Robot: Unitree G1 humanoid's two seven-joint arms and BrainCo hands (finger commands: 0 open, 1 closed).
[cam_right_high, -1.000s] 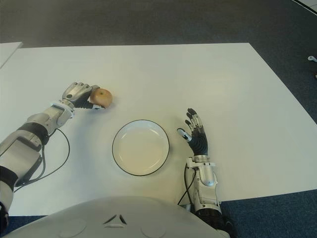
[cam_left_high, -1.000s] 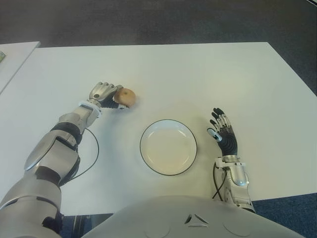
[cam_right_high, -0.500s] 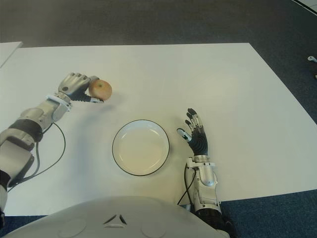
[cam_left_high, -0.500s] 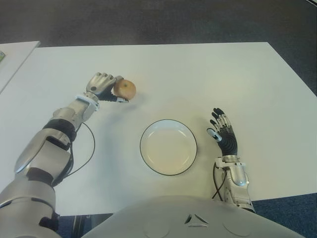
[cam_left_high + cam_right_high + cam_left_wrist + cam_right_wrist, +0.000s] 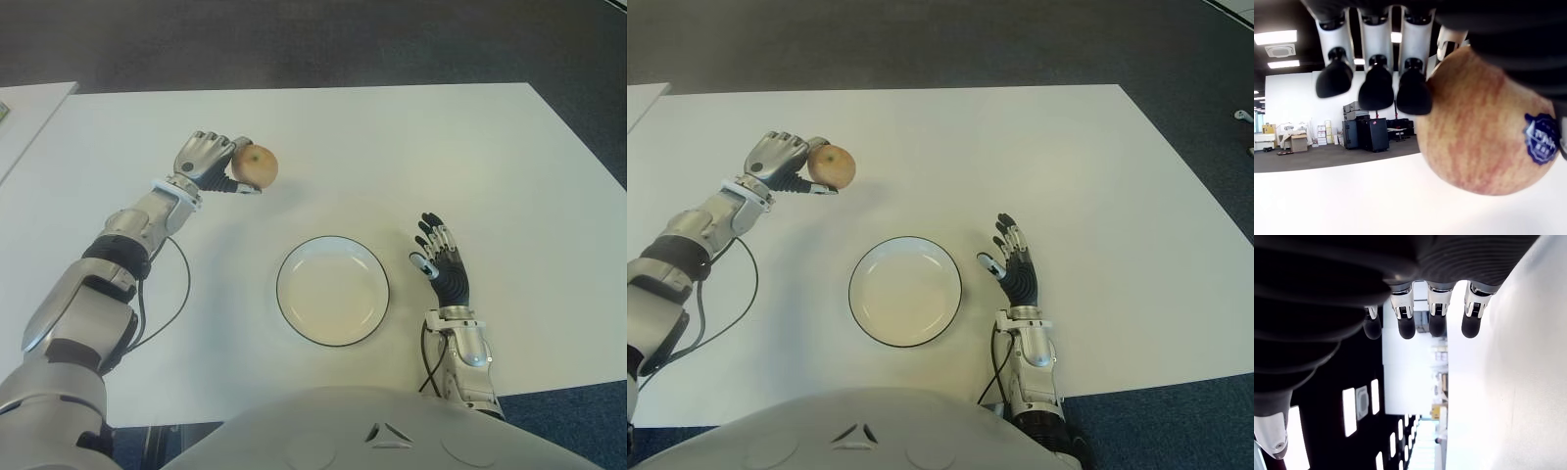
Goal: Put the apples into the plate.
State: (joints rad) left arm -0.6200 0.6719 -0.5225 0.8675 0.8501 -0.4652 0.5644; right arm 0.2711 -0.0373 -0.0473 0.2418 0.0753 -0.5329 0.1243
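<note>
Gripping the apple [image 5: 259, 165], the left hand [image 5: 208, 160] has lifted it higher off the table [image 5: 411, 147].

The left arm stretches forward and to the right over the white table [image 5: 392, 147], with the elbow bent a little and a black cable hanging under the forearm. The left hand [image 5: 209, 163] is closed around the apple [image 5: 257, 166]; its fingers [image 5: 1376, 88] curl against the fruit (the wrist view shows the dark fingertips close to the skin of it). The right hand [image 5: 440, 259] shows near the robot's body, to the right of the plate [image 5: 286, 264], fingers [image 5: 1405, 323] extended and slightly spread, holding nothing, the forearm pointing forward.
</note>
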